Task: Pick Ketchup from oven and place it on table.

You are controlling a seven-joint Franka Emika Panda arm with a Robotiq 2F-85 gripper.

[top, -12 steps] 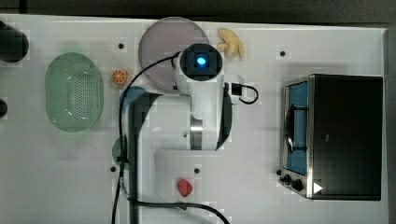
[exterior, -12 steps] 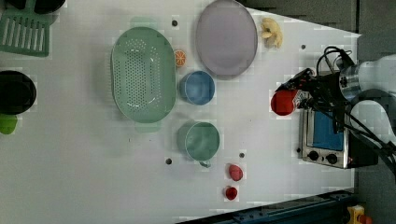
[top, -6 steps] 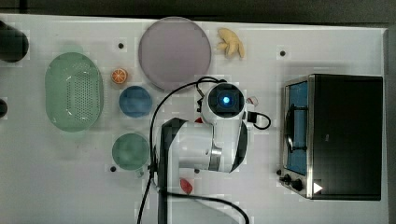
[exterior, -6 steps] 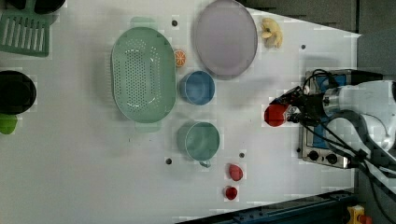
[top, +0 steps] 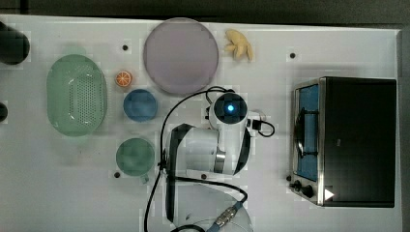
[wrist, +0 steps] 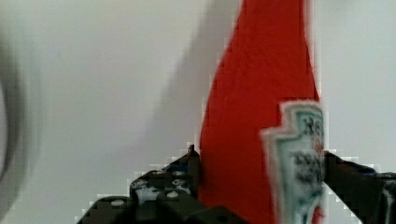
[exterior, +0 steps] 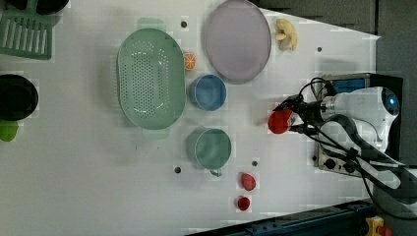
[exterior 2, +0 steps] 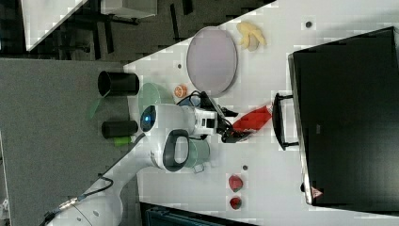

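White bench (exterior: 88,187) carries your oven (exterior 2: 348,117), and the ketchup bottle (exterior 2: 252,119) sits just in front of the oven's door handle, outside the oven, between the pincer (exterior 2: 235,132) fingers. You can see those fingers flanking the bottle's body in the wrist view, but whether they grip it I cannot tell.

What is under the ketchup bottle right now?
Bare white table lies beneath the ketchup bottle, in front of the oven. The fingers flank the bottle's lower part. Whether the bottle touches the table is hidden.
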